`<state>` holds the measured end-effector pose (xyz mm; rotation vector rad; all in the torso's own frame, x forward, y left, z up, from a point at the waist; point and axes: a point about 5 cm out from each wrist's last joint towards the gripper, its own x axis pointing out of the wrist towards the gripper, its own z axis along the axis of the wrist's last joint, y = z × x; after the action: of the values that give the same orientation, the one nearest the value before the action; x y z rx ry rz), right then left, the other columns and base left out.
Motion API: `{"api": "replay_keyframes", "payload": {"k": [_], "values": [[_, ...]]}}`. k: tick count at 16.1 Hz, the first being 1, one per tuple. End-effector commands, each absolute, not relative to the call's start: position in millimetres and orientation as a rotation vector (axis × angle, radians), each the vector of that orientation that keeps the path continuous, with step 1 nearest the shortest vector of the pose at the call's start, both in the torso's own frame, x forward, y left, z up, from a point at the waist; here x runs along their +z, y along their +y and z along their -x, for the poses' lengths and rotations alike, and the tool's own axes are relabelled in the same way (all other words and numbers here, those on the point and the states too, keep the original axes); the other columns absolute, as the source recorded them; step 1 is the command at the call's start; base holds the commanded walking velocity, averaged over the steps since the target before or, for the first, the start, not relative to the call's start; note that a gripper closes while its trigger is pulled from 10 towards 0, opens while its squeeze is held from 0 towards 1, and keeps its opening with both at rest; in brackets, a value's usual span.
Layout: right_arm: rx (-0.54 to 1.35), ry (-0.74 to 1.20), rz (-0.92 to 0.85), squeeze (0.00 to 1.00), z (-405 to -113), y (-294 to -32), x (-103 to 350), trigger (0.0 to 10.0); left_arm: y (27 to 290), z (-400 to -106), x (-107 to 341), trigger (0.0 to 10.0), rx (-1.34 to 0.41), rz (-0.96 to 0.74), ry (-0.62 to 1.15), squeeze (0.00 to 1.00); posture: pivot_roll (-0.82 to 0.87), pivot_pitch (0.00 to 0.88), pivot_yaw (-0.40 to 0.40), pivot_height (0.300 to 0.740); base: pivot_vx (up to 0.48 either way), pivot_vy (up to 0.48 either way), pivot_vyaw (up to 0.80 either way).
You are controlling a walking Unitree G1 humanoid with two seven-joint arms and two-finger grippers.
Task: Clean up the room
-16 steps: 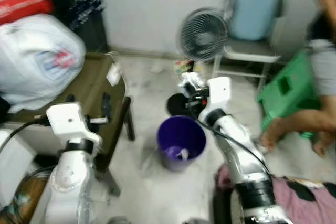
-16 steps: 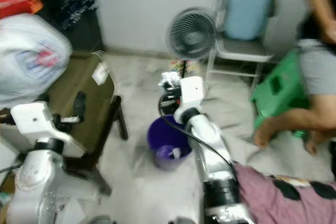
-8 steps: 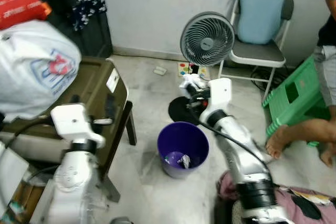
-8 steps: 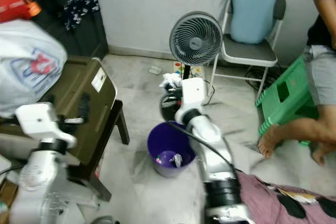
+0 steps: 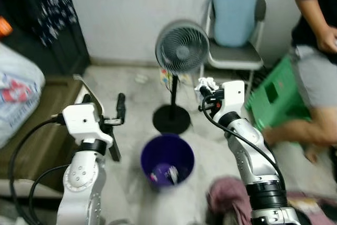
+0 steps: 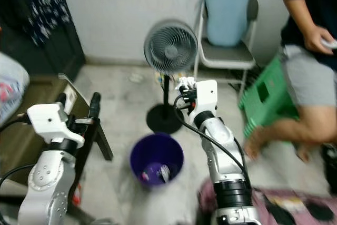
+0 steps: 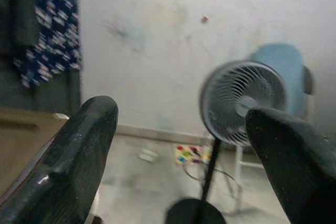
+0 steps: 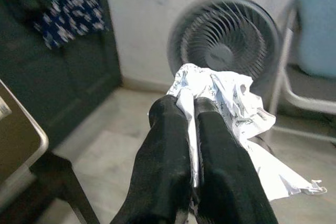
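Dark furniture [image 5: 31,130] is seen at the robot's left, with a white bag [image 5: 16,93] resting on it. Beside it, the left tool [image 7: 181,145] is held raised at chest height with its two black fingers [image 7: 73,156] spread wide and nothing between them; it appears to be kept out of the way rather than engaged.

Lower and nearer the middle, a purple bin [image 5: 167,157] stands on the floor [image 5: 131,98], already holding a few scraps, which suggests it is being used as the collecting point for rubbish. Just behind it, the round base of a standing fan [image 5: 183,48] is planted.

Further right, the right tool [image 8: 191,124] is clenched on a crumpled white paper [image 8: 220,98], which is carried in the air above the floor, right of the bin and beyond it. It is judged that the grip is kept tight so that the paper is not lost before it is brought over the bin.

At the far right, a person [image 5: 316,46] is seated by a green stool [image 5: 274,93], near a chair [image 5: 234,35].
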<state>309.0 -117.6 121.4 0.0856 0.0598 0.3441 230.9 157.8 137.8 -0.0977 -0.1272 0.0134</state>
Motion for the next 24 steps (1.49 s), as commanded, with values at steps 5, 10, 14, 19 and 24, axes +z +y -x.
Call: {"api": "replay_keyframes", "payload": {"k": [5,10,14,19,24], "values": [[0.385,0.044,-0.09,0.0,-311.2,-105.8,127.5,10.0,162.4,-231.6,137.5,10.0,0.043,0.086,-0.121,0.0,0.01,0.0,-0.053,0.74,0.0,0.0,0.0],[0.354,0.055,-0.099,0.0,-315.4,-104.3,127.1,10.0,163.3,-231.7,137.8,10.0,-0.001,0.058,-0.124,0.0,0.02,0.0,-0.052,0.74,0.0,0.0,0.0],[0.348,0.055,-0.104,0.0,-316.5,-104.8,127.0,10.0,162.4,-233.1,136.9,10.0,-0.001,0.039,-0.118,0.0,0.02,0.0,-0.051,0.74,0.0,0.0,0.0],[0.34,0.055,-0.1,0.0,-317.8,-104.5,127.5,10.0,158.4,-231.8,139.3,10.0,-0.042,0.038,-0.143,0.0,0.02,0.0,-0.056,0.74,0.0,0.0,0.46],[0.351,0.066,-0.088,0.0,-326.3,-97.3,128.1,10.0,161.1,-237.2,144.2,10.0,-0.054,0.007,-0.174,0.0,0.03,0.0,-0.07,0.74,0.0,0.0,0.0]]}}
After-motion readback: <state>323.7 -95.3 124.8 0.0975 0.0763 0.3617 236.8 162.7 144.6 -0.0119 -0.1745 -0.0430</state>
